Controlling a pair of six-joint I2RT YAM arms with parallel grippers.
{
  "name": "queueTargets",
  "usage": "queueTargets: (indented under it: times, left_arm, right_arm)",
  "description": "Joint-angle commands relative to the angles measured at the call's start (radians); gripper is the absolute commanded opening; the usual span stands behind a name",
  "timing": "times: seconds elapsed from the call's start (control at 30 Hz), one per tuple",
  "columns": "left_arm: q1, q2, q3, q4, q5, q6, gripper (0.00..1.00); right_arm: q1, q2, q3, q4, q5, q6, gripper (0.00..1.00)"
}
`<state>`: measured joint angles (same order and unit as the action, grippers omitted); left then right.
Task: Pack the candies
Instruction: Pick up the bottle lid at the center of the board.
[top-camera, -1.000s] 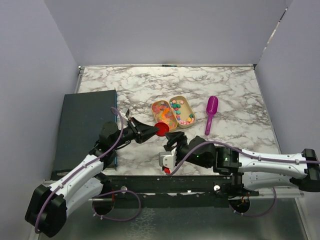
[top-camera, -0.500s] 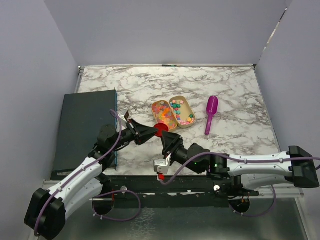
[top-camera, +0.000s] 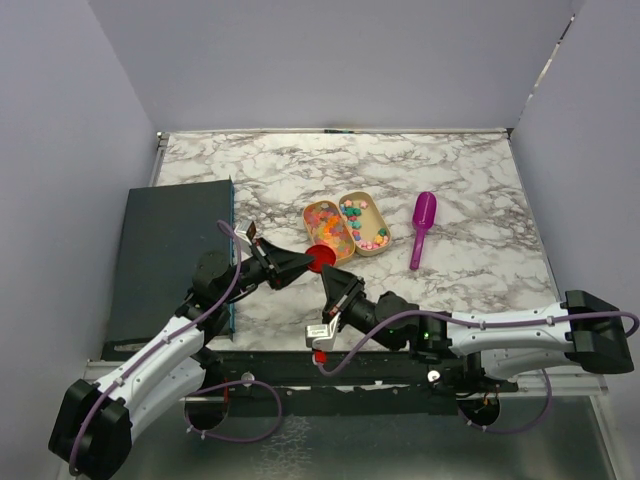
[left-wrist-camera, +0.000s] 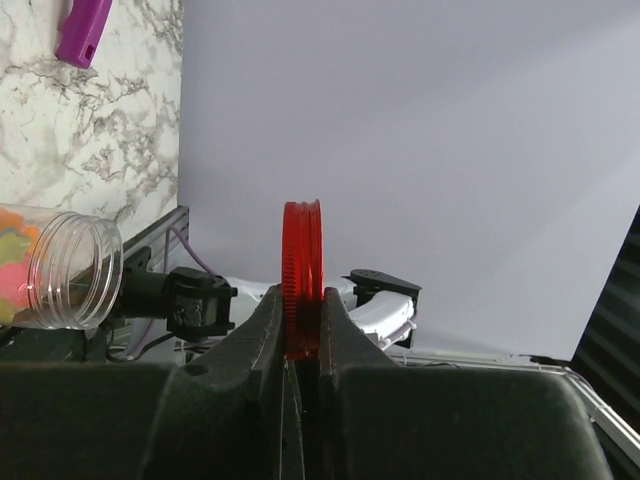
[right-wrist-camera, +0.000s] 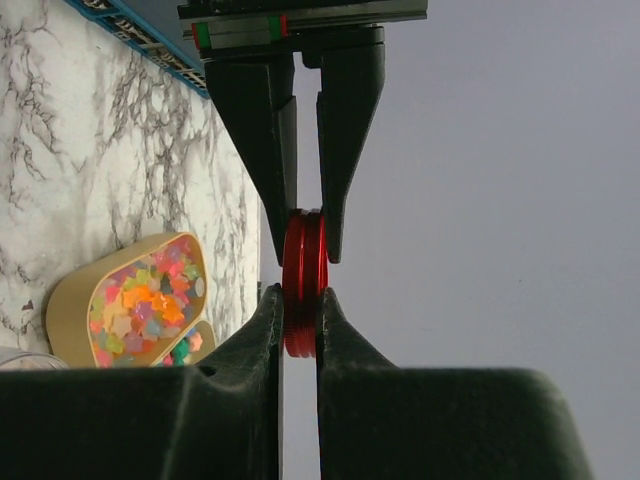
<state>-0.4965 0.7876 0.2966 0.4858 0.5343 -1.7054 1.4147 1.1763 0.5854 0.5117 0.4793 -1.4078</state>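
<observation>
We see the left gripper (top-camera: 312, 261) closed on a shiny red round lid (top-camera: 322, 258), which it holds flat over the near middle of the white and grey marble table (top-camera: 450, 170). In the left wrist view its two fingers (left-wrist-camera: 262, 320) press the flat faces of the lid. The right gripper (top-camera: 333, 282) points at the lid from the near side. In its own view its fingers (right-wrist-camera: 265, 335) stand close together on both sides of the lid's rim, opposite the fingers of the left gripper; whether they really press it, we cannot tell. The small pastel candies (top-camera: 330, 228) lie in two tan oval trays (right-wrist-camera: 62, 300), side by side just beyond the lid. A purple plastic scoop (top-camera: 422, 228) lies to the right of the trays, apart from them. A dark grey flat board (top-camera: 165, 250) covers the left side of the table. A clear plastic jar (left-wrist-camera: 70, 270) shows at the left of the left wrist view, its open mouth toward the right of the picture.
</observation>
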Motion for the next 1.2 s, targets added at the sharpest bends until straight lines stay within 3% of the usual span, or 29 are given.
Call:
queueTargets:
  times: [0.0,0.1,0.17,0.33,0.6,0.73,0.97,1.17]
  left_arm:
    - [0.001,-0.017,-0.018,0.018,0.033,-0.018,0.01]
    - [0.002,-0.024,-0.019,0.017,0.029,-0.01,0.19]
    - [0.002,-0.031,-0.023,0.017,0.023,-0.007,0.4]
    - [0.002,-0.054,-0.03,0.016,-0.003,0.013,0.68]
    - [0.008,-0.059,0.016,-0.069,-0.053,0.158,0.74]
    - [0.01,-0.067,0.066,-0.158,-0.088,0.274,0.74]
    - [0.01,-0.106,0.165,-0.365,-0.172,0.498,0.75]
    - [0.01,-0.114,0.209,-0.417,-0.169,0.623,0.75]
  right_arm:
    - [0.004,-0.003,-0.008,0.095,0.035,-0.023,0.0]
    - [0.004,-0.02,0.003,0.05,0.032,0.016,0.0]
    - [0.004,-0.038,0.014,0.001,0.031,0.056,0.01]
    - [0.004,-0.091,0.06,-0.163,0.044,0.207,0.01]
    - [-0.032,-0.152,0.265,-0.641,-0.013,0.669,0.01]
    - [-0.083,-0.172,0.354,-0.787,-0.117,0.9,0.01]
    - [-0.235,-0.171,0.438,-0.909,-0.361,1.174,0.01]
    - [-0.348,-0.183,0.448,-0.903,-0.519,1.392,0.01]
